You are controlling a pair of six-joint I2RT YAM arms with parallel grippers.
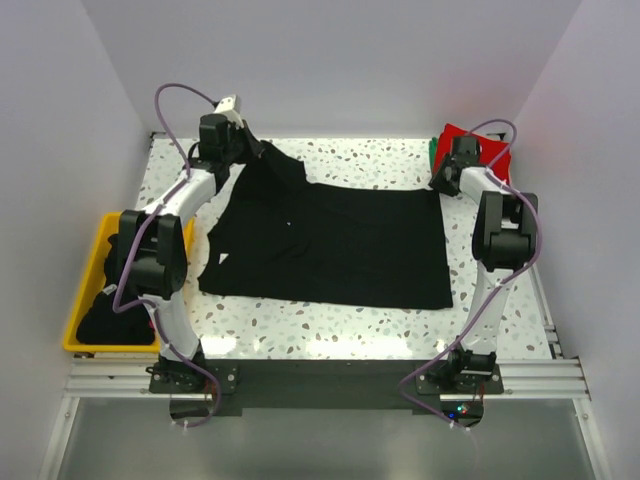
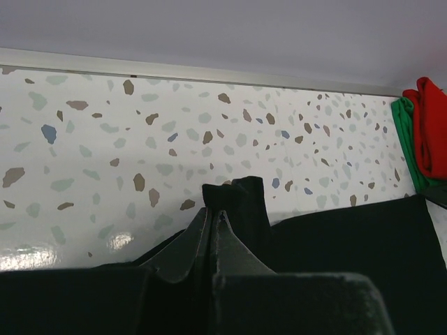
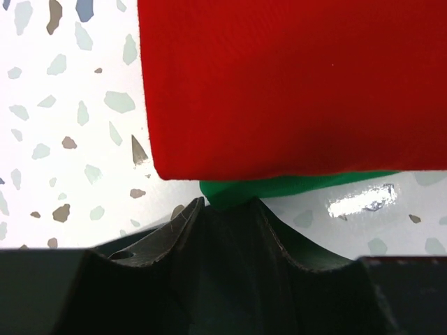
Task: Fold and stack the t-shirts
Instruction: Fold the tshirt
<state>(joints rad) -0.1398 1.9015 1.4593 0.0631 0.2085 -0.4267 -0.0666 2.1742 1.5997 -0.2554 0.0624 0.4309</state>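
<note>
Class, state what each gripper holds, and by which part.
The left gripper pinches the black t-shirt by its far left corner; the right gripper is at its far right corner, still part open.

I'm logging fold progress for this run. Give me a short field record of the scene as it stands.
black t-shirt: spread unfolded on table, far-left part raised
left gripper: shut on black t-shirt's far-left part
right gripper: at the shirt's far-right corner; still part open
finished: red t-shirt lying on green t-shirt, table's far-right corner
yellow bin: left of table, dark cloth inside
</note>
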